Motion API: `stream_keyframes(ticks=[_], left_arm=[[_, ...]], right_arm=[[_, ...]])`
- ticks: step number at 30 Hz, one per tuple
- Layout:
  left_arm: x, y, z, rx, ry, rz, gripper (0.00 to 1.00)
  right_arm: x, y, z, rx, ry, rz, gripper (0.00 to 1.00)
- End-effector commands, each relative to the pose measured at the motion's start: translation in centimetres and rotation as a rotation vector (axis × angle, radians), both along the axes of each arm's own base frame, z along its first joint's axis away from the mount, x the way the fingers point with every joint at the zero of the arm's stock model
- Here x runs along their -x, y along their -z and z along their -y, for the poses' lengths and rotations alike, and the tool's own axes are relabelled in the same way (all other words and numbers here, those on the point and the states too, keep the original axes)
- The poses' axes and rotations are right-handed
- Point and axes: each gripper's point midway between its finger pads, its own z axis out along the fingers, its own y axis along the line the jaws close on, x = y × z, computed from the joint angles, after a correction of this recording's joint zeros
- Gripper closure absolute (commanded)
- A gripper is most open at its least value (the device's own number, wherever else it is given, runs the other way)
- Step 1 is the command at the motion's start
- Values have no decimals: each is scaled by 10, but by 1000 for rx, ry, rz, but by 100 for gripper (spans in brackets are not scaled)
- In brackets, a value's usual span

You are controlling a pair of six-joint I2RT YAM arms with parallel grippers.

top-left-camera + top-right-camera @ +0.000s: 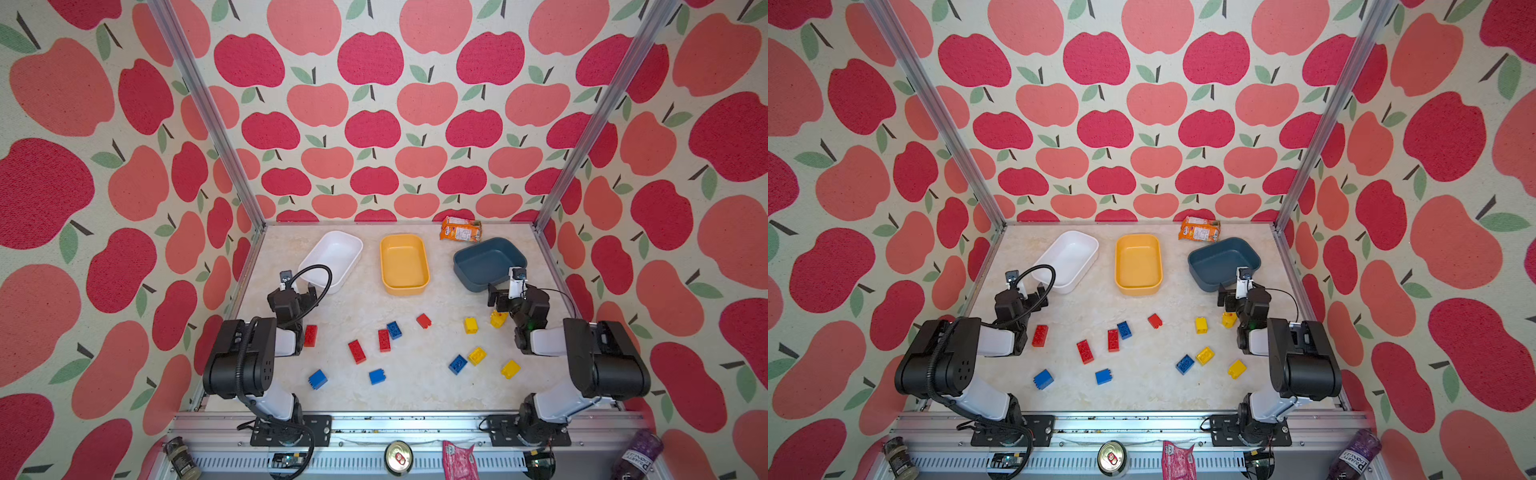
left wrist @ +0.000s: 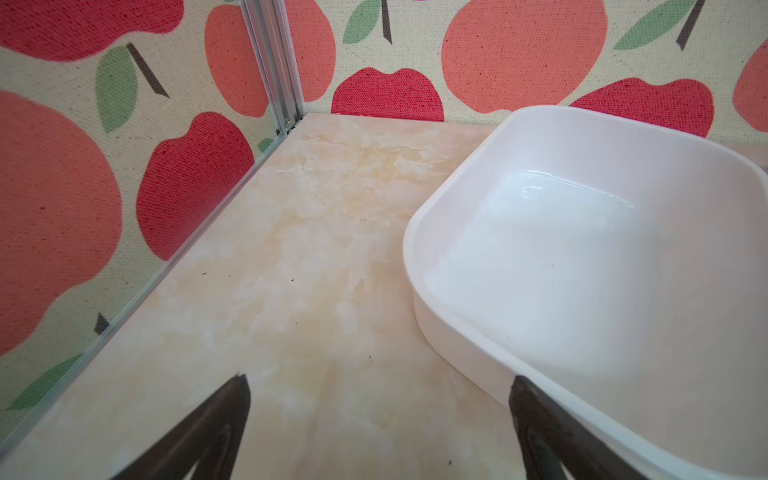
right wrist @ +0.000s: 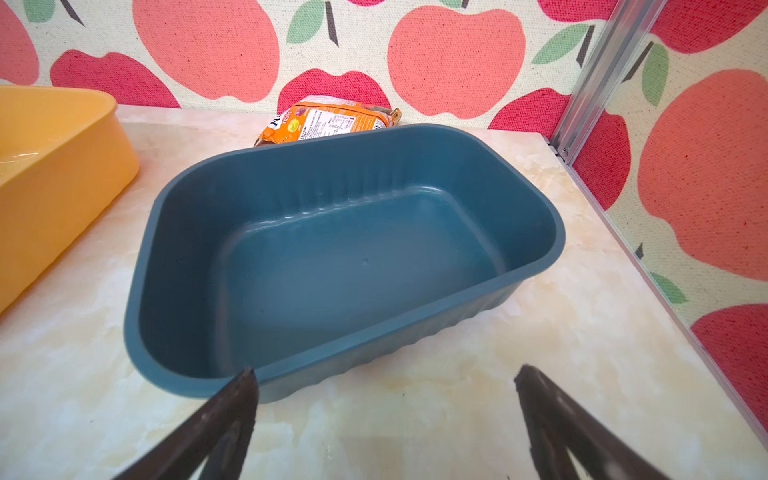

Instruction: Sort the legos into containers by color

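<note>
The pale marbled table [image 1: 365, 299] fills the floor of the booth, and along its far side stand the three containers: the white tub [image 1: 334, 253] on the left, the yellow tub [image 1: 404, 264] in the middle and the blue-grey tub [image 1: 484, 259] on the right, each empty as far as I can see. The left gripper [image 2: 380, 386] hangs at the near end of the white tub, jaws spread wide with nothing between them, one fingertip over the tub's rim and the other over bare table. The right gripper [image 3: 384, 374] hovers likewise at the near side of the blue-grey tub, released and empty. Against the far wall, behind the blue-grey tub, lies an orange snack packet [image 1: 460, 229], which is no part of the sorting. The legos all lie loose on the near half of the table: four red bricks [image 1: 357, 351] left of centre, four blue bricks [image 1: 377, 376] scattered among them with one over by the yellows, and four yellow bricks [image 1: 477, 356] on the right, one partly hidden beneath the right arm. By my reckoning the job stands at its very start: no brick is in any tub, so all twelve are left to lift and drop by colour
</note>
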Motion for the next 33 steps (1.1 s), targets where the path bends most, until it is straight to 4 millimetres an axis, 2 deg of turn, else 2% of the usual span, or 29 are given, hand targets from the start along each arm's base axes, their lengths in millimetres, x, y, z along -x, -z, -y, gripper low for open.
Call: stream_keyframes(ticks=[1,33], left_arm=[[-1,0,-2,-14,-3,6,1],[-3,2,-3,26,25,-8,1]], right_arm=[[0,1,-5,-5,-19,-2,1],[0,1,-5,-7,-19,-4,1]])
